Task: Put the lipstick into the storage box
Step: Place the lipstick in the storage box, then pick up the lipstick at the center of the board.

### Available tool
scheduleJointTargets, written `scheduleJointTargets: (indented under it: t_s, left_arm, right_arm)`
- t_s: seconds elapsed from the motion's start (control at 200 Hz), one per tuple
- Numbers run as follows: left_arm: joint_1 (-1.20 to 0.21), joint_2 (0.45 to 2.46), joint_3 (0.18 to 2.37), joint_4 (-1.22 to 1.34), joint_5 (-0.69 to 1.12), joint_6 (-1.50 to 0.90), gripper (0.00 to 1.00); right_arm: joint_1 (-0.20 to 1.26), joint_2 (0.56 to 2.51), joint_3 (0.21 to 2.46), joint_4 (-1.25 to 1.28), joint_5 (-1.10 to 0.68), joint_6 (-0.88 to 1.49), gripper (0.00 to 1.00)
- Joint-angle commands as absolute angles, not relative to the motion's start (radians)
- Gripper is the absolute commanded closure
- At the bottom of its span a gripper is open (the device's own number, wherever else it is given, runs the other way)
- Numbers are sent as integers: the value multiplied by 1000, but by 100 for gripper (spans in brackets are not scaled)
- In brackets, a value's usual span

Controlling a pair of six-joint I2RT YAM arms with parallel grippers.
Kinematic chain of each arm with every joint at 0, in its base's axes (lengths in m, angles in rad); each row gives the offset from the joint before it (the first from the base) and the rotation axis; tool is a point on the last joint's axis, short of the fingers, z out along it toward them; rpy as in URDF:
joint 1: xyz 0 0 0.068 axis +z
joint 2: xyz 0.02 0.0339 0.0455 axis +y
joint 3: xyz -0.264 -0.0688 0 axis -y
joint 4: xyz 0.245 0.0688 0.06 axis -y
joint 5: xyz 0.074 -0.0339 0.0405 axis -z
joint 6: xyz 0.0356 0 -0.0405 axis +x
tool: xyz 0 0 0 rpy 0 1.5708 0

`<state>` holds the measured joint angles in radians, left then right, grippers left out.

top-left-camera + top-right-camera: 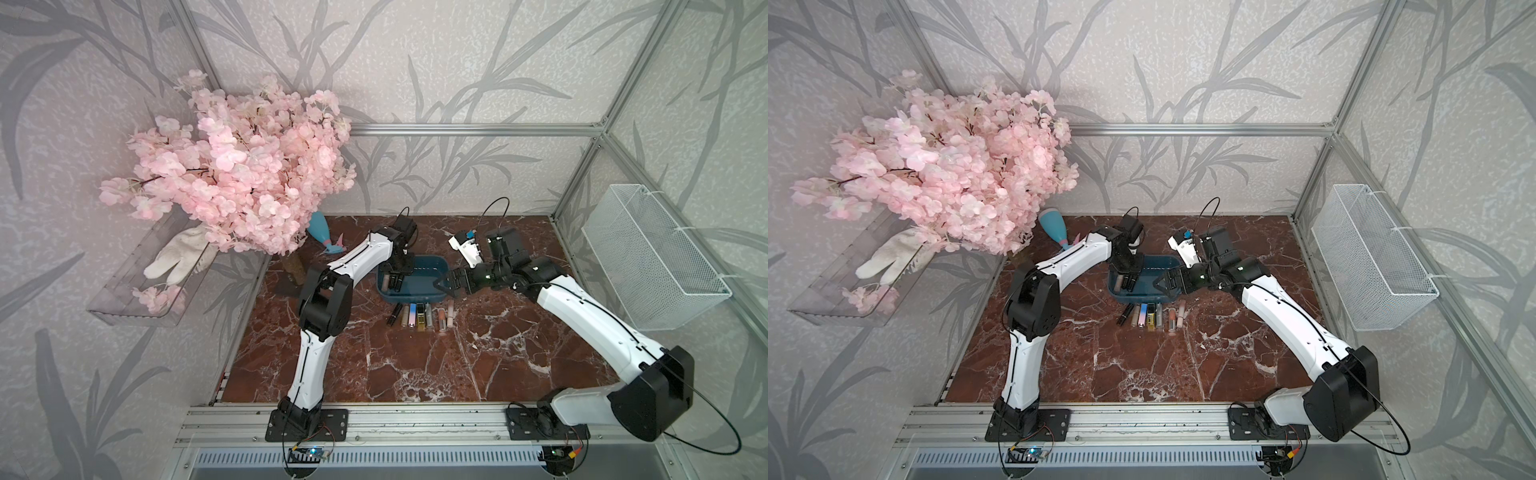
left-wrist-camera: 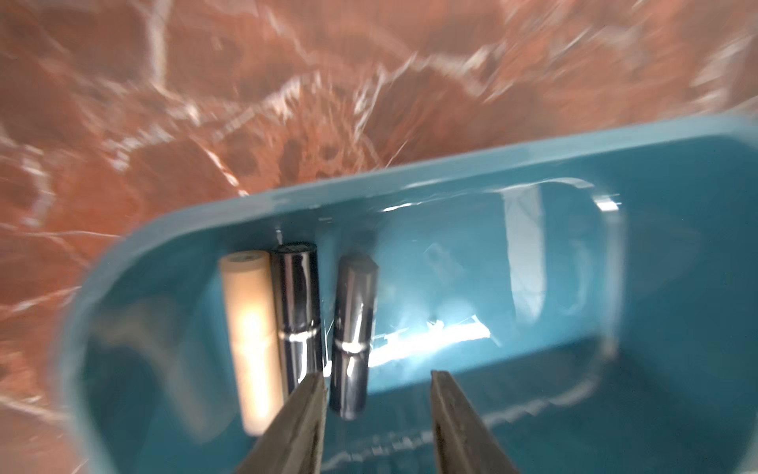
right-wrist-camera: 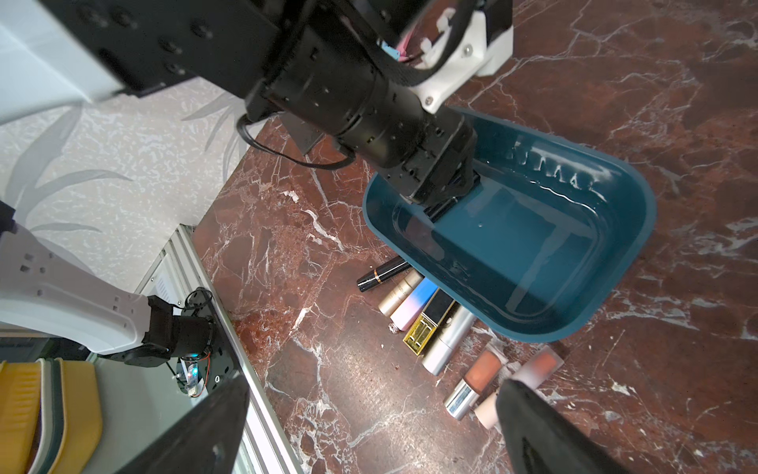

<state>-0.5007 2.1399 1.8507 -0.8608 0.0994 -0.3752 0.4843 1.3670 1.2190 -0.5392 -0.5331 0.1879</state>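
Note:
The dark teal storage box (image 1: 415, 298) (image 1: 1142, 296) stands mid-table. My left gripper (image 1: 395, 282) (image 2: 379, 375) reaches down into its left end, jaws open and holding nothing. Three lipsticks lie side by side on the box floor (image 2: 615, 410): a peach one (image 2: 252, 328), a glossy black one (image 2: 297, 303) and a dark grey one (image 2: 355, 328) just inside one of the fingers (image 2: 303, 418). My right gripper (image 1: 442, 286) (image 3: 375, 383) hovers wide open and empty at the box's right end. Several more lipsticks (image 1: 419, 318) (image 3: 430, 316) lie in a row in front of the box.
A pink blossom tree (image 1: 241, 166) stands at the back left with a blue spray bottle lying beside it. A clear tray (image 1: 124, 307) holding a white glove hangs on the left wall. A white wire basket (image 1: 652, 257) hangs on the right wall.

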Motion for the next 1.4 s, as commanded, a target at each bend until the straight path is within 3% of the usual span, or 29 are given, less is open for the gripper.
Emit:
scheduleJointTargets:
  t_s: [0.0, 0.51, 0.845, 1.394]
  left_arm:
    - [-497, 2040, 1849, -843, 128, -379, 54]
    - [-498, 1618, 1509, -660, 300, -391, 54]
    - [-501, 1362, 1289, -679, 368, -372, 54]
    - [-516, 1209, 1026, -697, 398, -347, 53]
  right_arm:
    - [479, 1336, 1200, -507, -545, 216, 1]
    - [488, 1308, 1129, -343, -584, 382, 1]
    - [565, 1318, 1108, -306, -551, 414, 1]
    - [616, 1315, 1088, -343, -541, 382, 1]
